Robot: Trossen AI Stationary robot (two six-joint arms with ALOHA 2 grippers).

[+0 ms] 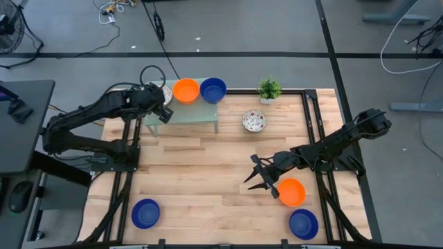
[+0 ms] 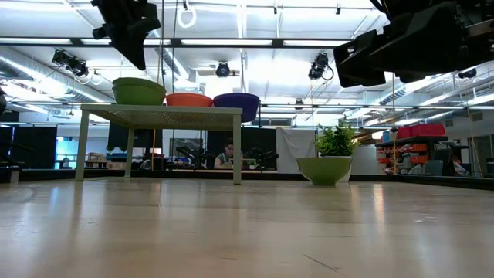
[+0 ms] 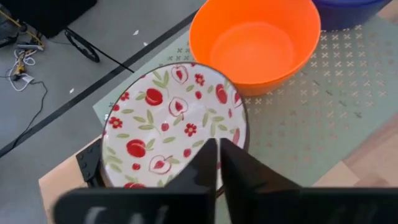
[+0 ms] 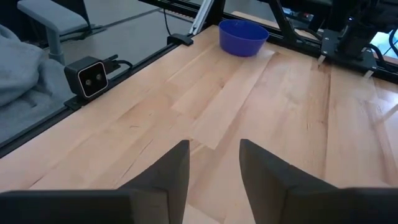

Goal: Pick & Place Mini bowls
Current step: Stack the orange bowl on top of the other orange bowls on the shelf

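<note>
Blue bowl [image 1: 145, 213] near front-left corner of the surface [image 1: 201, 173]. Left tool [image 1: 163, 104] over the small raised green stand [image 1: 183, 112] at the back-left edge, fingers [image 3: 214, 165] pressed together, nothing between them, tips above a white red-patterned bowl [image 3: 171, 127] at the stand's left end. On the same stand, orange bowl [image 1: 185, 90] just beside it, then blue bowl [image 1: 212, 90]. Second patterned bowl [image 1: 254, 122] on the surface near the back edge, close to the potted plant [image 1: 269, 89]. Right tool [image 1: 257, 177] spread open, empty, above bare wood just beside an orange bowl [image 1: 291, 192] near the front-right. Blue bowl [image 1: 303, 224] at front-right corner.
</note>
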